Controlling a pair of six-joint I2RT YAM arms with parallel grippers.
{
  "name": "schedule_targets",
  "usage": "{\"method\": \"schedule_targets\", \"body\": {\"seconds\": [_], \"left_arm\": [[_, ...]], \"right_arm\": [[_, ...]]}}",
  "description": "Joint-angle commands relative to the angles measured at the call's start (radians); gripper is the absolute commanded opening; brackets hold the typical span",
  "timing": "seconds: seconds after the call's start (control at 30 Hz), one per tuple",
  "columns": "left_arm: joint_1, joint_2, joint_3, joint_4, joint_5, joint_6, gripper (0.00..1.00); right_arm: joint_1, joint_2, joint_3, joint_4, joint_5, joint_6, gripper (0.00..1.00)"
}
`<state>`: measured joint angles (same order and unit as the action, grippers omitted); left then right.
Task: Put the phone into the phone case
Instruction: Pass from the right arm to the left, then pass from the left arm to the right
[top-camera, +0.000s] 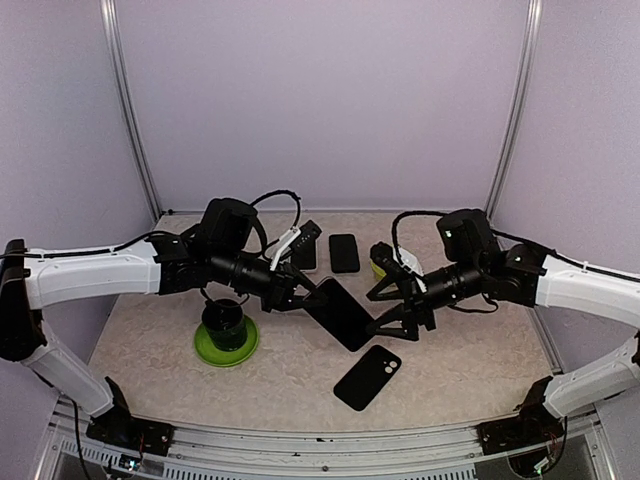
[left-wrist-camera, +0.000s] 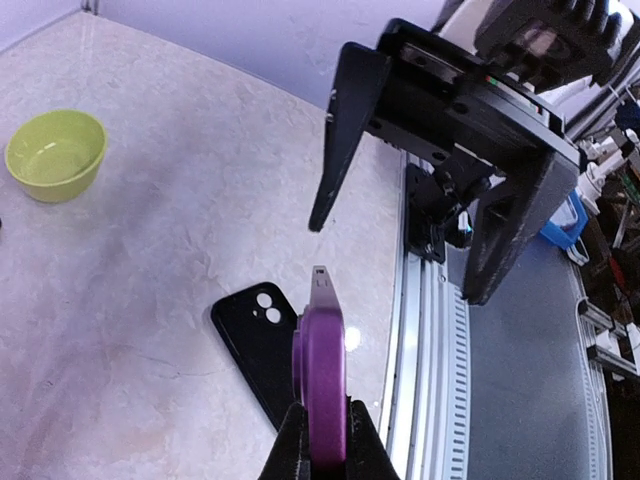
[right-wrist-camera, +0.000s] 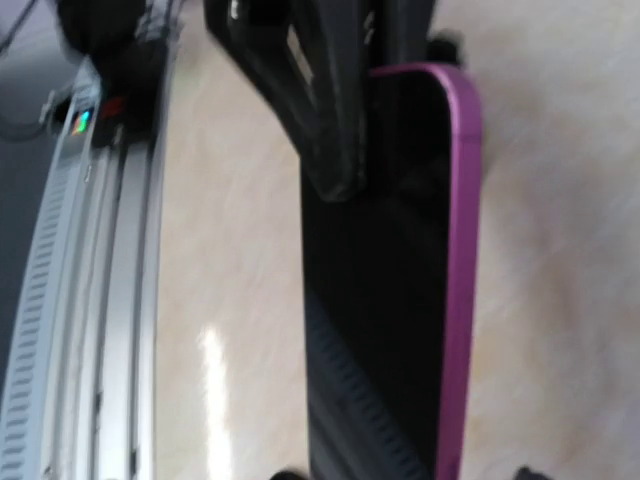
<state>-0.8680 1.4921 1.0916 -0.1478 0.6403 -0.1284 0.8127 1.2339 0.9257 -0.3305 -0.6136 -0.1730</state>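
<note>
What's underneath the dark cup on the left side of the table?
A lime-green saucer, with the dark cup standing on it. Only the saucer's outer ring shows; its middle is covered by the cup.

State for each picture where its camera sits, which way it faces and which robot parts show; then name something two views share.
Top external: above and behind the bases, looking down at the beige marbled table; both arms show, left claw gripping the slim purple-edged phone.
Left wrist: on the left arm, facing along its own fingers towards the open right claw.
Right wrist: on the right arm, facing the phone's black screen; its own claw barely shows.
Shared: top and left wrist both show the flat black phone case.
</note>
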Motion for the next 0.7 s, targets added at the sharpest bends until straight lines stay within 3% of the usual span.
{"method": "schedule_targets", "body": {"seconds": [0.0,0.17,0.3,0.53,0.67], "left_arm": [[0.037,-0.102,-0.073,0.291,-0.013,-0.117,0.00],[0.050,-0.163,-0.172,0.504,-0.012,-0.217,0.00],[0.049,-0.186,-0.232,0.667,-0.006,-0.288,0.00],[0.038,-0.167,-0.286,0.886,0.009,-0.401,0.00],[0.022,-0.117,-0.272,0.907,-0.035,-0.432,0.00]], "right_arm": [[-0.016,-0.094,-0.074,0.219,0.085,0.132,0.85],[-0.028,-0.151,-0.166,0.445,0.161,0.335,0.94],[-0.038,-0.149,-0.215,0.582,0.174,0.453,0.96],[-0.042,-0.083,-0.279,0.833,0.031,0.623,0.93],[-0.041,-0.022,-0.299,0.970,-0.081,0.697,0.90]]}}
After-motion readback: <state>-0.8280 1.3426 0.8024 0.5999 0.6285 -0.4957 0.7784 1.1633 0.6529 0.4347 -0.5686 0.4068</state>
